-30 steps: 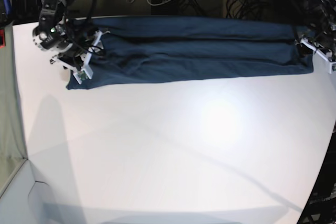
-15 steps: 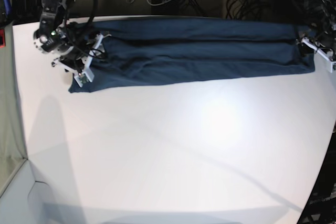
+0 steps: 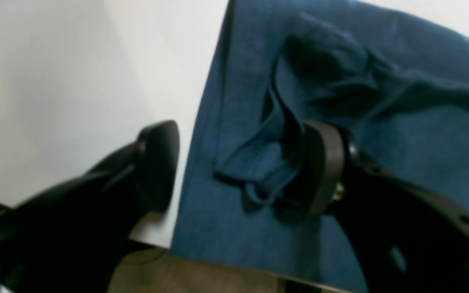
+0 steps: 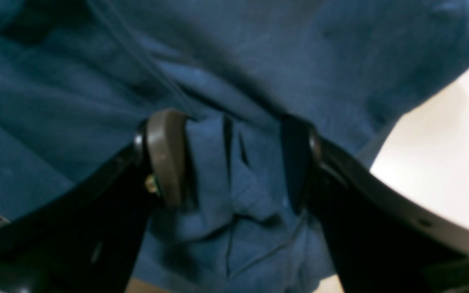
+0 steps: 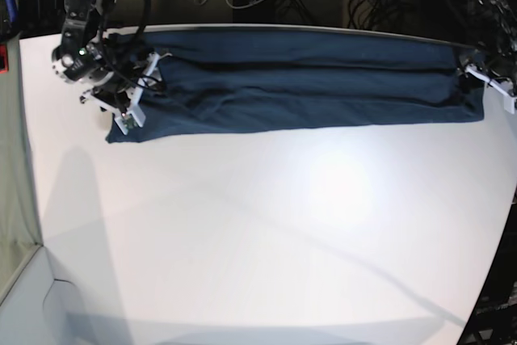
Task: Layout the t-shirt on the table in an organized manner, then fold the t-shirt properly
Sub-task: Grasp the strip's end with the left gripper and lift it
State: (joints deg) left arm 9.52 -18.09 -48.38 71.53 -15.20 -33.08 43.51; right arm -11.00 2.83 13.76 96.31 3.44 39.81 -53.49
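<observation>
Along the far edge of the desk [image 5: 258, 240] the t-shirt [image 5: 307, 78] lay folded into a long narrow band, its long axis running side to side, parallel to that edge. Each short end sat at one tool, so neither arm was nearer the whole. At the end by the desk's left side in the base view, the right tool [image 4: 234, 162] stood with jaws spread around a bunched ridge of cloth. At the opposite end, the left tool [image 3: 238, 167] was spread wide, one finger on the cloth, the other over bare desk.
</observation>
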